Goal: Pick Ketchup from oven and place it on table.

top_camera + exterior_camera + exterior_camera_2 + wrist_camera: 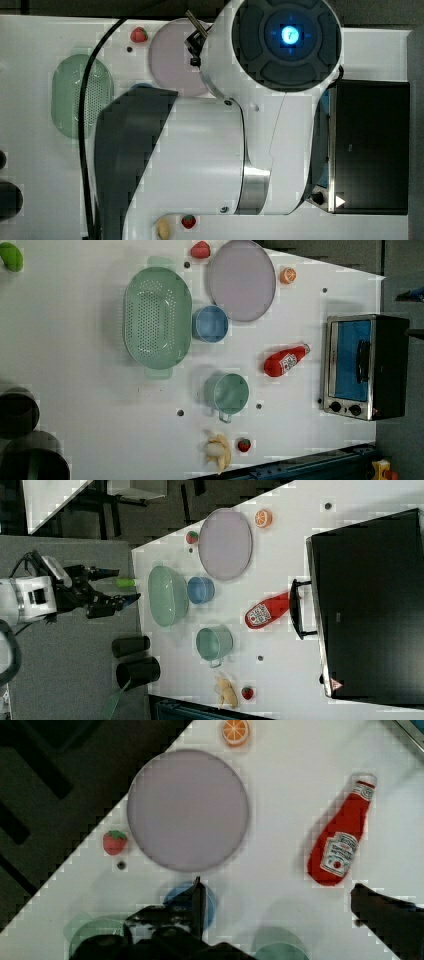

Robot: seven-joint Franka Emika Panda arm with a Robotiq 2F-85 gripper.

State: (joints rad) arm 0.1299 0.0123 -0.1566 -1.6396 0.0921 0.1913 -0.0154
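The Ketchup (286, 361) is a red bottle with a white label and cap. It lies on its side on the white table (75, 340), just in front of the oven (365, 367), whose blue glass door looks shut. In the right view the Ketchup (265, 611) has its neck by the oven's (370, 605) handle. My gripper (120, 586) hangs apart from the bottle at the right view's left, open and holding nothing. In the wrist view the gripper (277, 887) is open, with the Ketchup (340, 842) lying on the table (290, 780) beyond one dark finger (380, 912). In the top view the arm hides the bottle.
Near the bottle stand a green colander (157, 322), a blue bowl (210, 324), a lilac plate (241, 280) and a green cup (227, 394). A banana (219, 450), two strawberries (244, 445) (200, 250) and an orange slice (287, 275) lie about. Dark cylinders (20, 410) stand at the left view's lower left.
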